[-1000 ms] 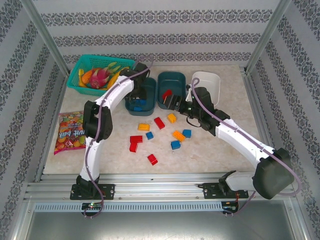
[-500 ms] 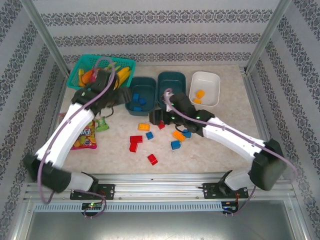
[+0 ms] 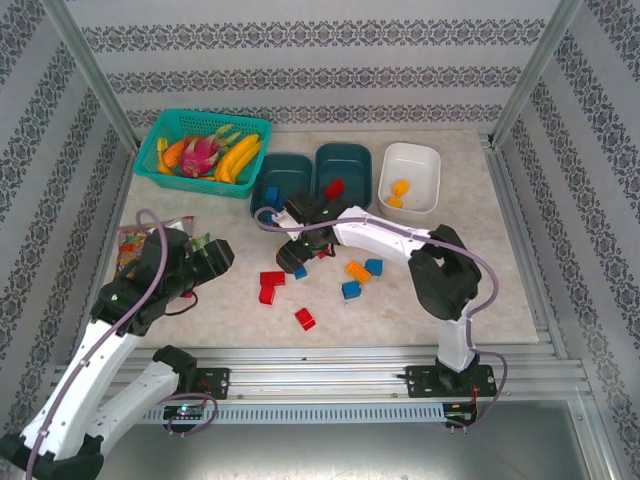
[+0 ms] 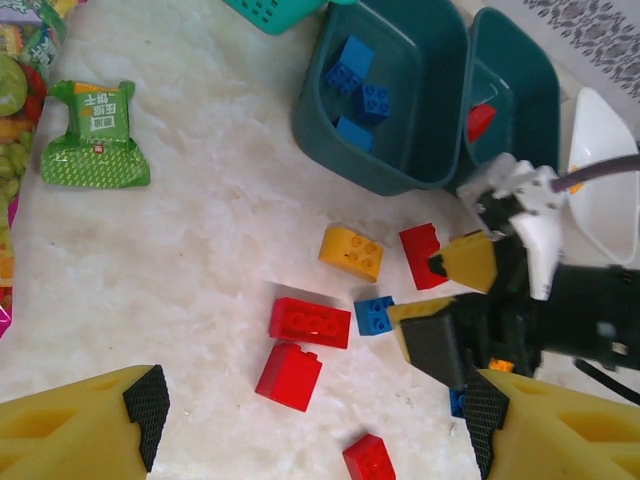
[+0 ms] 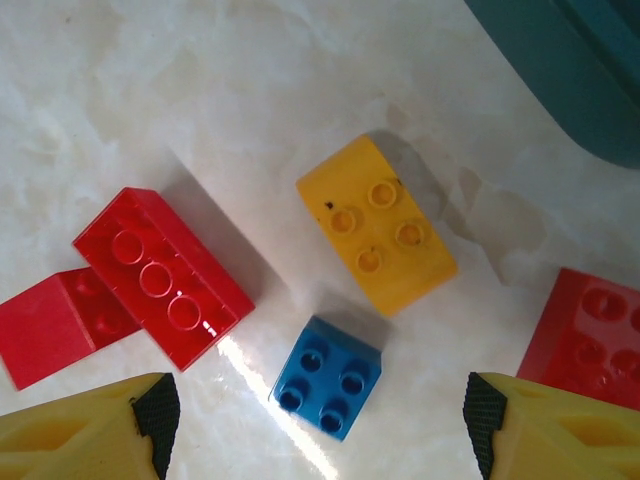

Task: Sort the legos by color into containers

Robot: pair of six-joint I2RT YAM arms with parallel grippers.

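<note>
The right claw (image 3: pixel 293 252) is held wide open and empty over the loose legos (image 3: pixel 305 318). The left claw (image 3: pixel 205 257), likewise open and empty, is well apart to the left, so the right arm is judged nearer. A small blue brick (image 5: pixel 328 378) lies between the right fingers. A yellow brick (image 5: pixel 375 225) lies just beyond it, long axis diagonal.

Counted loose on the desk (image 3: pixel 400 320): four red, three blue, two yellow-orange.

Counted binned: three blue in the left teal tub (image 3: pixel 283 157), one red in the middle teal tub (image 3: pixel 345 147), two orange in the white tub (image 3: pixel 425 172).
</note>
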